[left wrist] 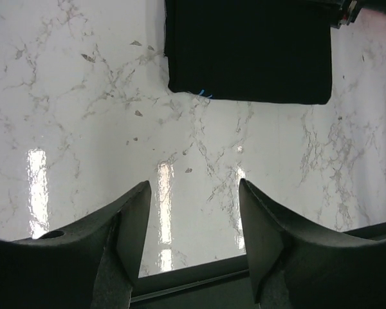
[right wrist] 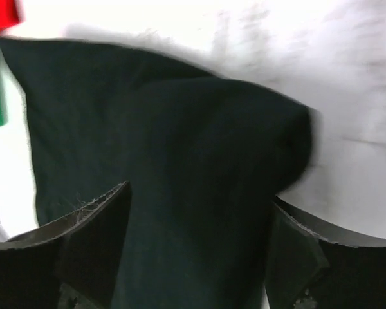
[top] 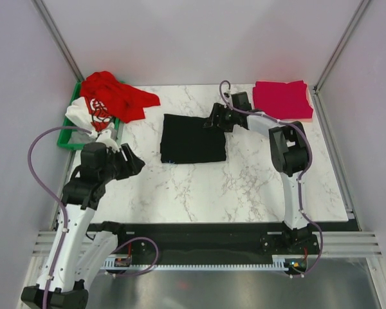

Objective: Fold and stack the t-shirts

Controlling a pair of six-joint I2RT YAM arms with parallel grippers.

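Where the black t-shirt [top: 193, 138] lay: mid-worktop, folded into a flat dark rectangle.
Other shirts: crimson-pink t-shirt [top: 282, 100] lay folded at the far right corner; red t-shirt [top: 119, 96] sprawled crumpled over the rim of the green bin [top: 67, 138]; white t-shirt [top: 90, 116] with red print was bunched in that bin.
Worktop [top: 244, 187]: glossy white marble pattern, pale walls around.
Right tool [right wrist: 196, 251]: fingers stood apart, low over the black cloth's far right corner.
Left tool [left wrist: 193, 219]: fingers stood apart over bare worktop, left of the black shirt.
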